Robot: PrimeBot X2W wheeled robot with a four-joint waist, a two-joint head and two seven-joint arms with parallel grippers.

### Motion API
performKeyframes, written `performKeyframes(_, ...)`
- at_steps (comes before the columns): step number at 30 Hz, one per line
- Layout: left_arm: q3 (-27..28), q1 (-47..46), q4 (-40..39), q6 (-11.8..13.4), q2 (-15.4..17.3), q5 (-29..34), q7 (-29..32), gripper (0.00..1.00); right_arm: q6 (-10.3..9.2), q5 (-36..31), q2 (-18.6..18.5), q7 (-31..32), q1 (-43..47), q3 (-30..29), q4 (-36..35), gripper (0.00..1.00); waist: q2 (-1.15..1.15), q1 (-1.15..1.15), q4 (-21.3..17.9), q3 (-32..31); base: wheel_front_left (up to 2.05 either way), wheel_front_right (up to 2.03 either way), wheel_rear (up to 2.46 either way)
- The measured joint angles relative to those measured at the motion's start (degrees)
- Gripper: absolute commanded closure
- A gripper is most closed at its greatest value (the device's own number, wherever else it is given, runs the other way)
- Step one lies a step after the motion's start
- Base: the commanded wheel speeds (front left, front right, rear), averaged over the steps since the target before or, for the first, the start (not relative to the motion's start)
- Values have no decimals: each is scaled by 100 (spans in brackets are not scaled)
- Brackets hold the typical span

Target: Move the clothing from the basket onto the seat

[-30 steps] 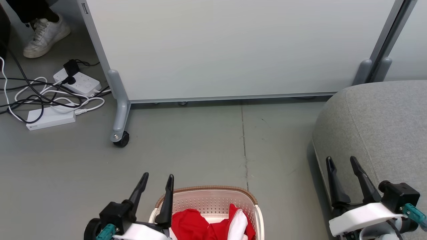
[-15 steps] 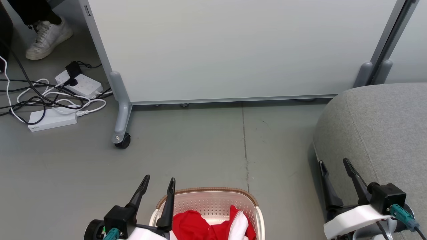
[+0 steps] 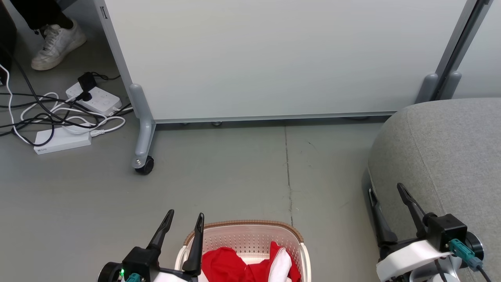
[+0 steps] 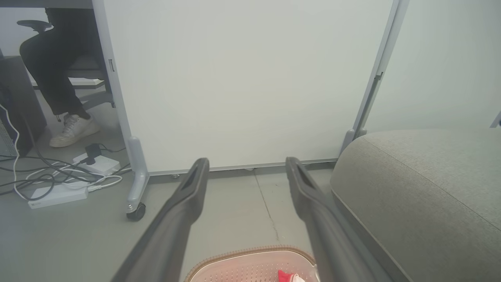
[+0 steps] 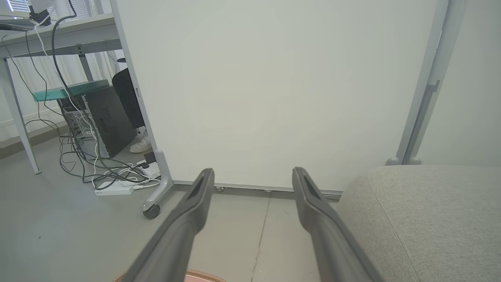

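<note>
red and white clothing lies inside the cream basket, which stands on the grey floor at the bottom middle of our head view. our left gripper has its fingers spread apart and empty, and one finger crosses the basket's left rim in that view. our right gripper is spread wide too and holds nothing, beside the rounded corner of the grey seat. we see the seat right of the basket, apart from it. a pale wheeled partition panel stands behind.
</note>
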Motion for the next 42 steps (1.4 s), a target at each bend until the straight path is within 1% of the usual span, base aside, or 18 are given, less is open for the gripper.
performKeyframes(7,9,1,16,-45,0,1,0,0,0,18,-1,-1,1,-27,2,0,0,0,-7,1,0,0,0)
performKeyframes(23,-54,11,43,-46,0,-23,0,0,0,43,-1,-1,4,-10,-8,0,0,0,-23,20,0,0,0)
performKeyframes(29,-112,11,146,-49,0,-22,0,0,0,8,0,-1,2,-22,-14,0,0,0,-48,137,0,0,0)
performKeyframes(35,-179,-95,325,-99,0,4,-2,0,0,-92,-1,-1,-35,-80,-77,0,0,0,-104,470,0,0,0)
performKeyframes(39,-187,-408,615,-104,0,105,-4,0,0,-238,-2,-1,-258,-94,-156,0,0,0,-163,893,0,0,0)
performKeyframes(42,-255,-727,893,-165,1,226,-4,0,0,-348,0,-1,-440,-142,-265,0,0,0,-223,1285,0,0,0)
